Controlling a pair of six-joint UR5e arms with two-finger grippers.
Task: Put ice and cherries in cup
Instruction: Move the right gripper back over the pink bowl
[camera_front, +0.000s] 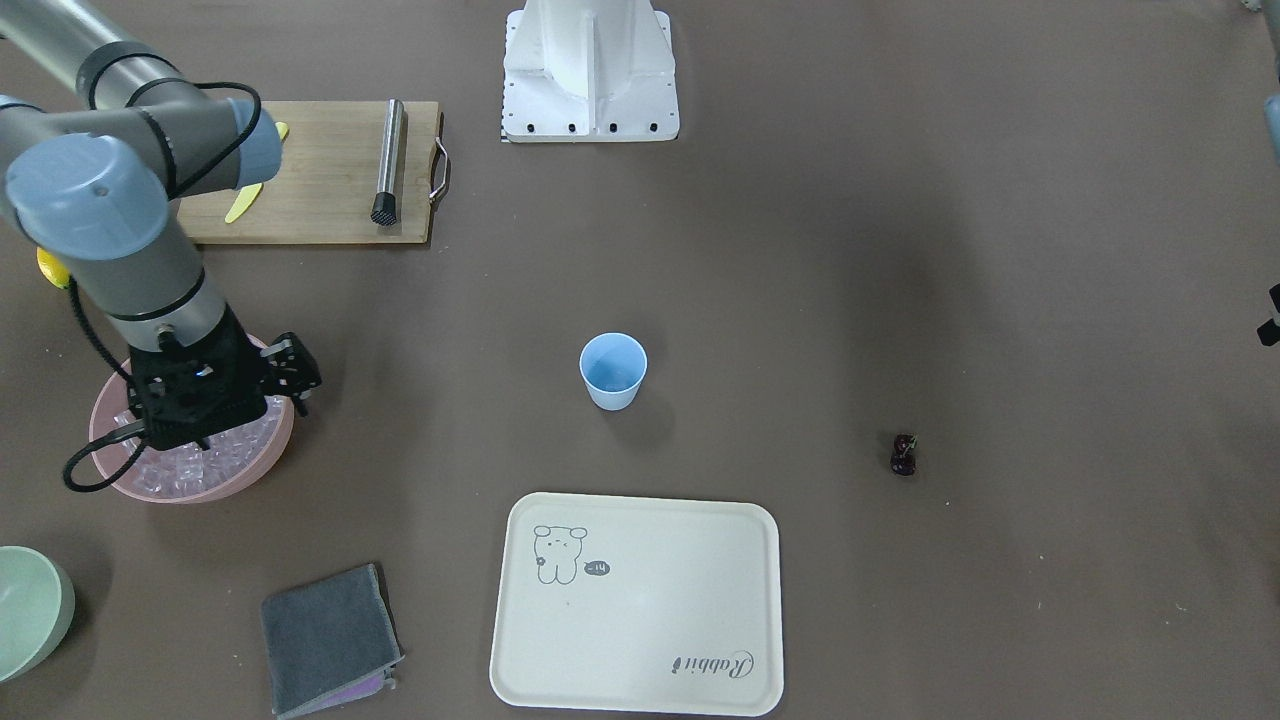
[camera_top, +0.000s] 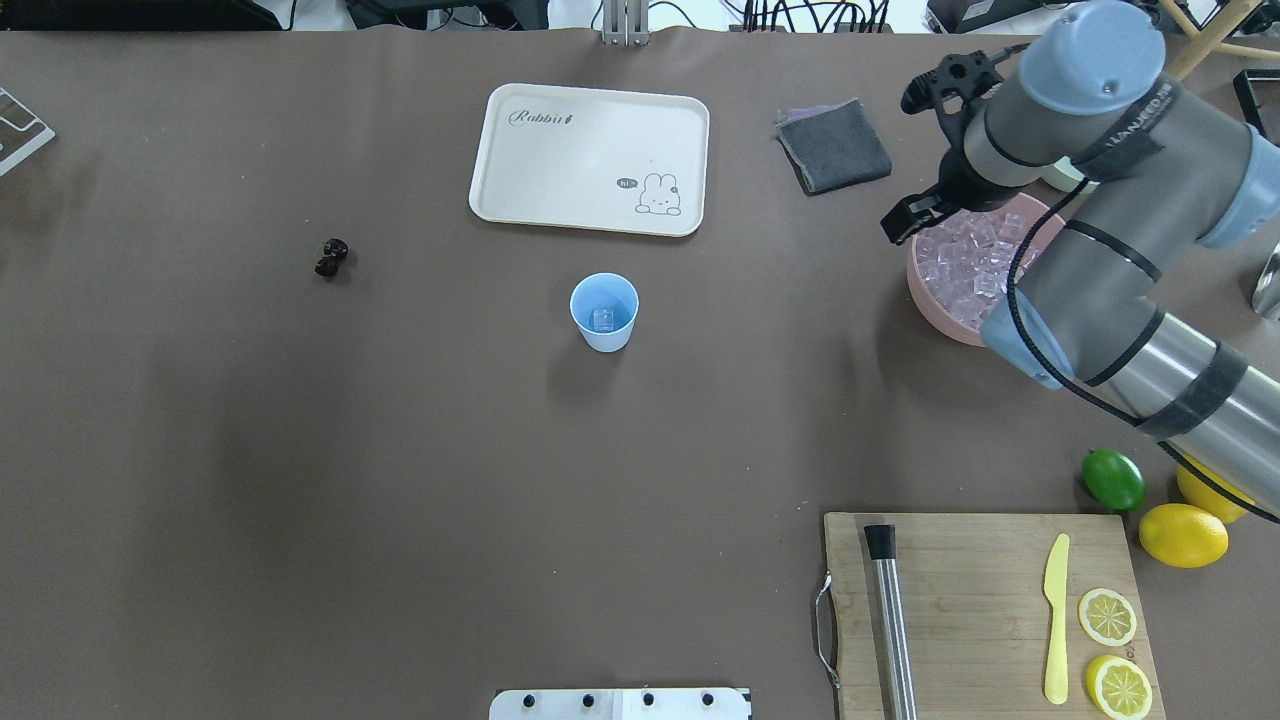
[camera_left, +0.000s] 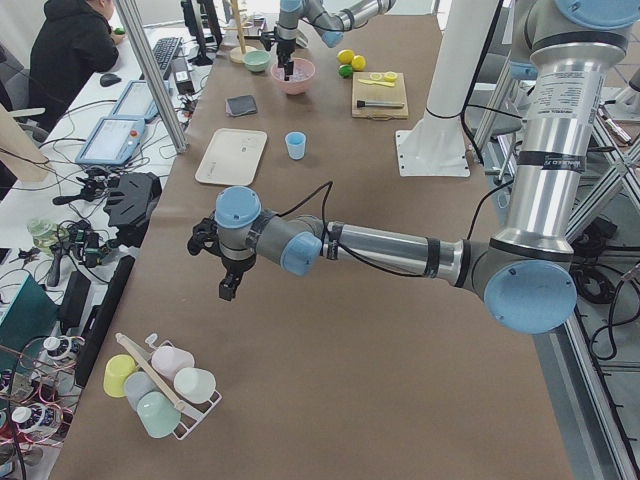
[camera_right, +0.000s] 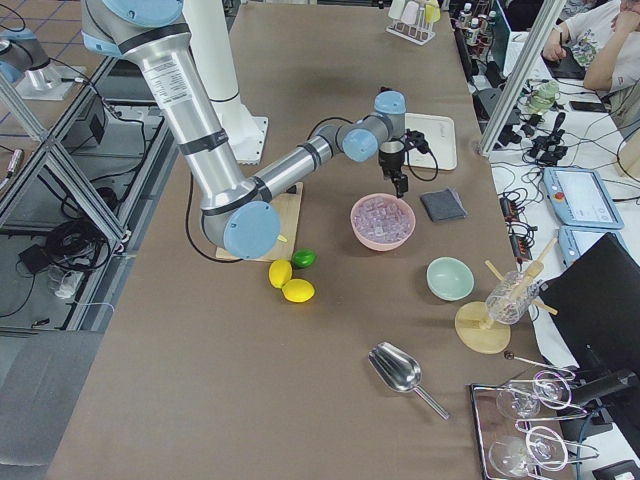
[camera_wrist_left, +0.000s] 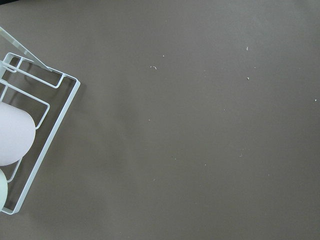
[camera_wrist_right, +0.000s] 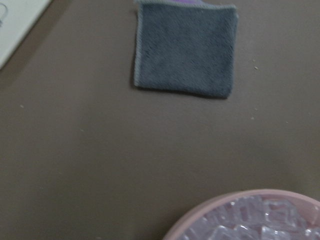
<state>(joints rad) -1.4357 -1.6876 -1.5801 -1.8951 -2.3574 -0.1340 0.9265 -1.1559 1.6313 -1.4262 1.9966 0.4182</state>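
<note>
Hanging nose-down over the pink bowl (camera_top: 935, 305) with the right gripper (camera_front: 185, 435), tips low over the ice (camera_top: 972, 262), on the side of the heap nearest the cup (camera_top: 604, 312). Cannot tell whether the fingers stand apart or together: hidden by the black body in both counter views, absent from the wrist view, with only the bowl's rim and a grey cloth (camera_wrist_right: 185, 47) showing there. Looks like the ice-picking step, judging by one cube lying in the cup and plenty more in the bowl. Straight down, then, for the next cube; no long axis to line up on. From bowl to cup: toward the robot's left, across bare counter (camera_top: 400, 450), well apart, nothing between. Standing upright near mid-counter, the cup, just short of the tray (camera_top: 590, 150). Further left again, the cherries (camera_top: 331, 257), well apart from cup and bowl alike. Nearer to those, as a judgement, the left gripper (camera_left: 228, 288), hanging out toward the counter's left end near a wire rack (camera_wrist_left: 44, 147) of cups; the fingers stand apart there. Probably a left-arm job, the cherries.
</note>
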